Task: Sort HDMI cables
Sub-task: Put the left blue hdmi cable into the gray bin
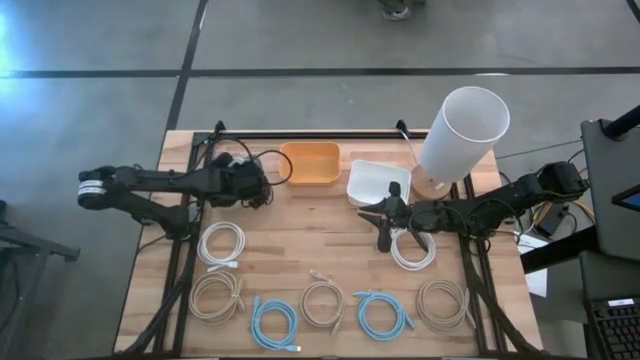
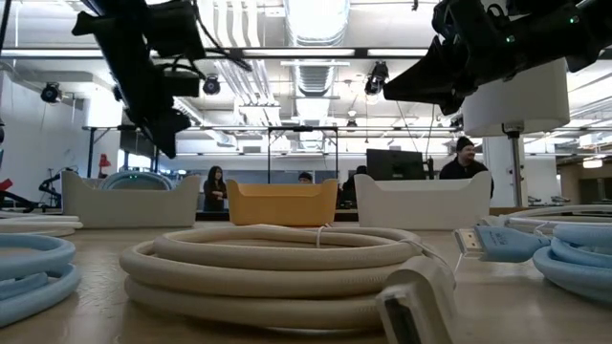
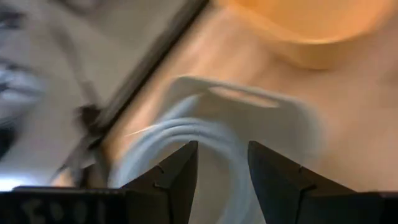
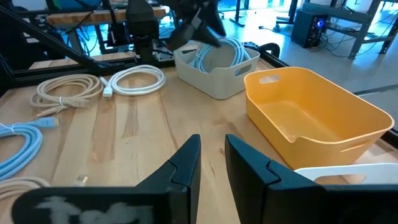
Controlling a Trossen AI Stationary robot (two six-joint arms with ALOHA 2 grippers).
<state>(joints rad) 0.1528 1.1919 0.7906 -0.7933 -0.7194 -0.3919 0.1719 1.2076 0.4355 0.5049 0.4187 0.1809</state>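
The left gripper (image 3: 222, 146) hangs with its jaws parted and nothing between them. Directly beneath them sits the pale bin (image 3: 242, 93), and inside it lies a light blue coil (image 4: 231, 48). We read this as a drop made: the jaws stand over the bin so the cable lands inside its walls, and they are spread because the cable is let go. Just beyond that bin, to the side of the jaws, is the orange bin (image 1: 310, 163), bare inside.

The right gripper (image 4: 211, 140) holds its jaws only narrowly apart, gripping nothing. It hovers with the white bin (image 1: 375, 182) just beside it and a white coil (image 1: 412, 250) close under the arm; we judge that this is its likely next pick, since colour seems to decide the bin.

Farther out from both jaws, the rest wait on the table (image 1: 300, 230) in a loose row: another white cable (image 1: 222, 243), three beige coils (image 1: 323, 303) and two blue coils (image 1: 274, 323), all flat and apart, easy to reach singly.
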